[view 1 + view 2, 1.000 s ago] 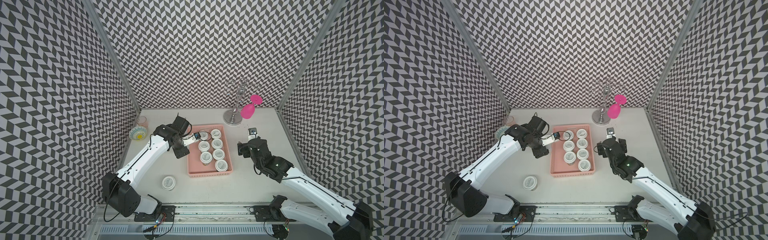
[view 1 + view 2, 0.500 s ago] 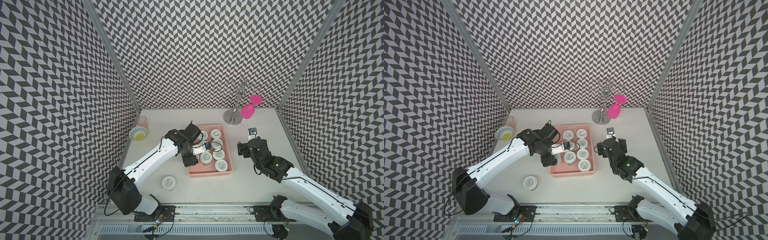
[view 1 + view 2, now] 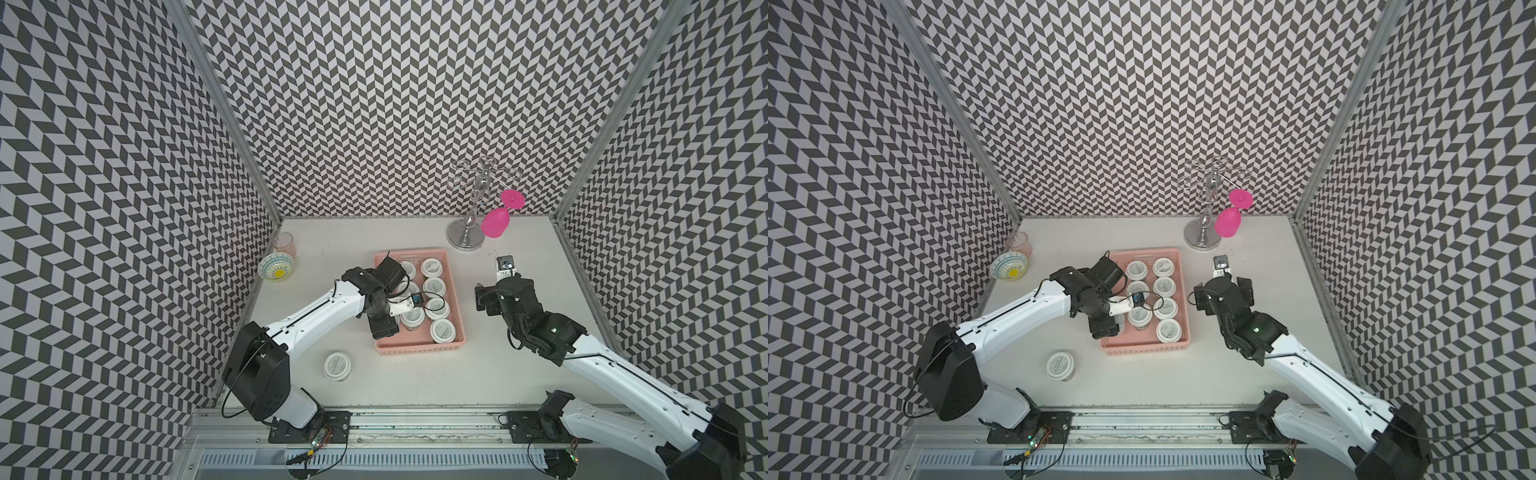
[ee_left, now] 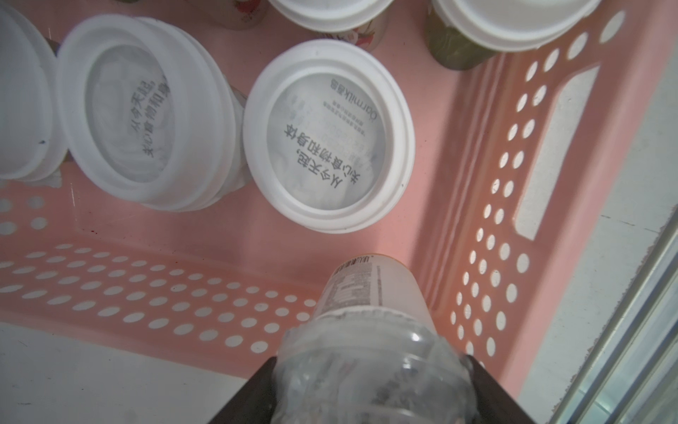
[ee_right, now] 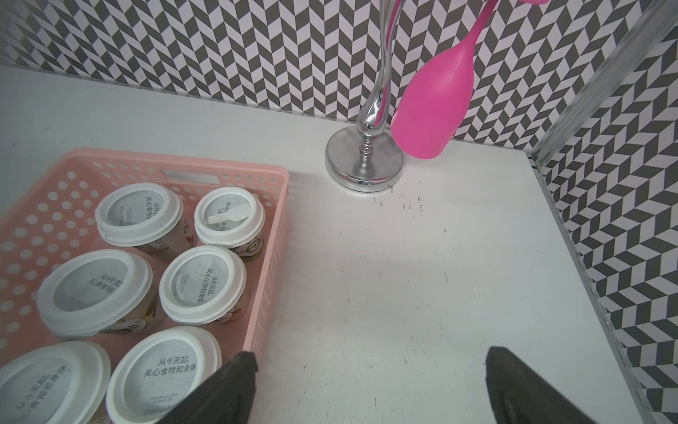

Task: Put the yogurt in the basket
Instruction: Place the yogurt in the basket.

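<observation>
White table (image 3: 519, 374) between chevron-patterned walls (image 3: 374, 104). Reaching in from the near edge, left arm (image 3: 316, 316) and right arm (image 3: 615, 374). Near the middle, pale-pink basket (image 3: 419, 351) with perforated sides; holds seven yogurt cups (image 3: 1165, 286) upright in two rows, white lids up. At the far right, chrome stand (image 3: 465, 239) with a pink goblet (image 3: 495, 222) hanging bowl-down. By the left wall, patterned bowl (image 3: 276, 269) just beside a clear glass (image 3: 285, 245). On bare table off the basket's near-left corner, apart from it, lone cup (image 3: 337, 365). Over that same corner, inside the basket's walls, left gripper (image 4: 368, 367) — clamps a pale cup (image 4: 370, 293) by its lid end, base pointing down at the pink floor; cannot tell whether base and floor touch. Right of the basket, right gripper (image 5: 370, 363) — hangs over bare table, fingers (image 5: 234, 374) spread wide.
</observation>
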Robot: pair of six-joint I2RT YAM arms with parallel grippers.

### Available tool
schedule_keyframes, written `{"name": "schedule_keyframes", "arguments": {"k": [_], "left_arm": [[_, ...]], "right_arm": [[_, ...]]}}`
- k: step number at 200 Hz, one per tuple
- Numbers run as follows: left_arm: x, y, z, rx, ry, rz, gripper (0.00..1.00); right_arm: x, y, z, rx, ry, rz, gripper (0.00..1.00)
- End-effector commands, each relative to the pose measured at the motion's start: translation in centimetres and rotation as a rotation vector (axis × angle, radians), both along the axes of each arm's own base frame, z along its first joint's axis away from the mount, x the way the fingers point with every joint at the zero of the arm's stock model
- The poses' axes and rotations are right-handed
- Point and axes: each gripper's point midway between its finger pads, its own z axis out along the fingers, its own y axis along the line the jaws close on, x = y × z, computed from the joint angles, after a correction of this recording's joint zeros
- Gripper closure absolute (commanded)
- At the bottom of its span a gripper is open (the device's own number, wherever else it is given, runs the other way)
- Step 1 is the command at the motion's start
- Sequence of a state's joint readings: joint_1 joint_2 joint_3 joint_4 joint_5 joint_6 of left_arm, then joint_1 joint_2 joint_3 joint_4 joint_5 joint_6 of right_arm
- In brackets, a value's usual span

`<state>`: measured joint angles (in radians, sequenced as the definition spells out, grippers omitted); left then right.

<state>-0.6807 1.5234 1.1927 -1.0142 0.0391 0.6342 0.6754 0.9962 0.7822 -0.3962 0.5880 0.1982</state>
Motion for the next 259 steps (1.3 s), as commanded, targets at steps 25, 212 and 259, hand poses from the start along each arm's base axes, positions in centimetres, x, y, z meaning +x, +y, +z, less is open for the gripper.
{"name": "schedule_keyframes", "arguments": {"k": [25, 212, 259], "left_arm": [[1.8, 0.3, -1.4, 0.059, -0.075, -0.038, 0.25], [4.6, -1.3, -3.0, 0.027, -0.083, -0.048, 0.25], [4.6, -0.9, -3.4, 0.035, -0.080, -0.041, 0.25]], "right_arm": [[0.4, -0.1, 0.2, 0.006, -0.024, -0.015, 0.00], [0.4, -0.1, 0.1, 0.002, -0.021, -0.014, 0.00], [0.4, -0.1, 0.1, 0.002, -0.021, -0.013, 0.00]]}}
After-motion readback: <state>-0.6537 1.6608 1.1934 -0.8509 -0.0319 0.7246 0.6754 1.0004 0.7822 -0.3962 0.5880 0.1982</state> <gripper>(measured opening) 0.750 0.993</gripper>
